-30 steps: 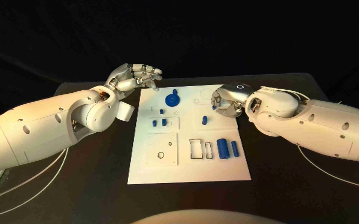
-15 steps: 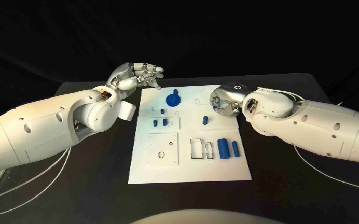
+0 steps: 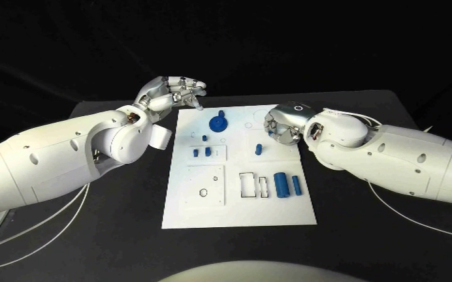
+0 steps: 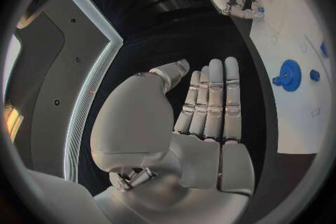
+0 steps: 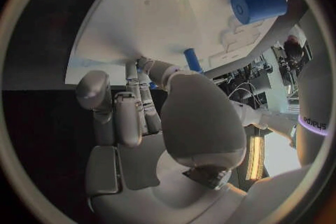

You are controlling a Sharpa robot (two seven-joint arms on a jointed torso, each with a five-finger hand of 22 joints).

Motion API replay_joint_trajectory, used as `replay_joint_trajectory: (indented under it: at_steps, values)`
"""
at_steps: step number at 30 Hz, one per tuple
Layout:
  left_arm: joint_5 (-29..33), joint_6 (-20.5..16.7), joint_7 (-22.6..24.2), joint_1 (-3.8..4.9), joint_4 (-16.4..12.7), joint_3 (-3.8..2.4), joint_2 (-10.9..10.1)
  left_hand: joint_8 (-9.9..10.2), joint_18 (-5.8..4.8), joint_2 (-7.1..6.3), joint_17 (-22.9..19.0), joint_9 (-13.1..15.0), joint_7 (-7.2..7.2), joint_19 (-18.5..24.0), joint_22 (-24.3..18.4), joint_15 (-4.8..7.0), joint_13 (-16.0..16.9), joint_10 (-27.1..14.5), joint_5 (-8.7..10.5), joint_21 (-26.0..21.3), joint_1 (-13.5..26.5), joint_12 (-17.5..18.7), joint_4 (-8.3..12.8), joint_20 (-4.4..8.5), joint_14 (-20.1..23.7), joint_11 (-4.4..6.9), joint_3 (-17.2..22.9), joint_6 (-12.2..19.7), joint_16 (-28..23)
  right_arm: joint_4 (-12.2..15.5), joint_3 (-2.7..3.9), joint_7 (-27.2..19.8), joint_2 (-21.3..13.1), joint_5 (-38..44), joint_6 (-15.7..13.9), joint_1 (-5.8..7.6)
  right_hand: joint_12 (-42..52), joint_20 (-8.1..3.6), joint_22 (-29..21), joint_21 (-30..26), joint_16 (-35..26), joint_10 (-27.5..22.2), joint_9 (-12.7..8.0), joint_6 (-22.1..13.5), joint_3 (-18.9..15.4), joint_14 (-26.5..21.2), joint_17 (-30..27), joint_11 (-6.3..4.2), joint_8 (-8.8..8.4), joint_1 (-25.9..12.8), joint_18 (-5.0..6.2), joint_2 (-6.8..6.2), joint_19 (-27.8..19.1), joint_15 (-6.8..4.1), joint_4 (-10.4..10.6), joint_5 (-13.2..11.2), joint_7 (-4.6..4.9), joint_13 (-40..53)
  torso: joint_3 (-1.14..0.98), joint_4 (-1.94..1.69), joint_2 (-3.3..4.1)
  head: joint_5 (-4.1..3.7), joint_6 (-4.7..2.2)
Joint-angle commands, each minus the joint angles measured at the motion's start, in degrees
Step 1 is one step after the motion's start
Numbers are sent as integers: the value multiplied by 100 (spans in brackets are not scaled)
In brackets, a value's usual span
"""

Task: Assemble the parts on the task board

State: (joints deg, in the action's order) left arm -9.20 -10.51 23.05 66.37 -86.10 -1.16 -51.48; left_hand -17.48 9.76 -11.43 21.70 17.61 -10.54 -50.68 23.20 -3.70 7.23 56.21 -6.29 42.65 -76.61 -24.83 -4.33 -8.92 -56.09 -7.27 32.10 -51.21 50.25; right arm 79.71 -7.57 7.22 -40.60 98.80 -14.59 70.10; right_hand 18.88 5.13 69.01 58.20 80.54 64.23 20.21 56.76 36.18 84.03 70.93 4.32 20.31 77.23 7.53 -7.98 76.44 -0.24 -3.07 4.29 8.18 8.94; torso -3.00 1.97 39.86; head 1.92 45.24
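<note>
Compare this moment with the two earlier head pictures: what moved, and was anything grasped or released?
The right hand has crept slightly toward the task board's far right part, over its edge. The left hand barely shifted at the board's far left corner, holding nothing. Nothing was grasped or released. The blue gear, pegs and cylinders lie as before.

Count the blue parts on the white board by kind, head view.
Gear: 1
Big cylinders lying flat: 2
Small pegs: 5
Total: 8
</note>
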Motion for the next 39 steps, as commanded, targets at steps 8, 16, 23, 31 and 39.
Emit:
replay_joint_trajectory:
  at_steps: [8, 16, 23, 31, 39]
  values:
    - [38, 18, 22, 2, -26, -4, -8, 17, 63, 61, -8, 10, -32, 6, -8, -3, -11, -23, -38, -24, -30, 29, 48, -48, 31, -8, -1, 23, -41, 20, -49, 290, -14, 340, -57, -93, 17, -55, 242, 289, 73, 316, 77, 179, 212, 230, 100, -110, 100, -5, -146, 197, 141, -102, -191, 72, -71, 96, 0, 3, -9, -1, 21]
    - [34, 58, -28, 2, -18, -4, -5, 28, 62, 55, -12, 10, -47, 7, -18, -13, -18, -44, -45, -41, -42, 41, 74, -53, 50, -21, -6, 40, -55, 51, -49, 288, -8, 364, -310, -96, -33, -60, 276, 309, 72, 350, 97, 184, 261, 231, 96, -113, 108, -129, -149, 161, 140, -104, -205, 134, -70, 102, 0, -1, -9, 0, 23]
    - [31, 96, -81, 2, -3, -4, -4, 57, 58, 49, -19, 4, -73, 17, -35, -35, -28, -89, -47, -73, -32, 61, 90, -65, 84, -45, -19, 88, -74, 101, -47, 264, -33, 364, -479, -94, -68, -58, 286, 303, 62, 365, 122, 189, 235, 227, 76, -120, 128, -211, -149, 138, 131, -105, -204, 34, -77, 108, 0, 6, -5, 7, 21]
    - [24, 124, -123, 2, 12, -4, -2, 89, 56, 48, -25, -2, -100, 30, -54, -56, -35, -139, -48, -110, -32, 73, 113, -81, 121, -70, -30, 142, -91, 197, -37, 263, -102, 322, -568, -58, -109, -56, 293, 289, 58, 381, 157, 190, 188, 226, 72, -128, 157, -276, -147, 140, 122, -109, -200, -108, -90, 116, 1, 5, -5, 7, 20]
    - [23, 139, -148, 2, 34, -4, -4, 103, 55, 48, -29, -5, -112, 40, -64, -67, -38, -166, -50, -129, -30, 77, 124, -89, 143, -82, -36, 168, -101, 335, -21, 271, -217, 262, -605, 12, -116, -56, 293, 285, 57, 384, 164, 191, 172, 226, 71, -130, 163, -291, -147, 135, 121, -109, -197, -114, -93, 117, -3, 11, -9, 8, 16]
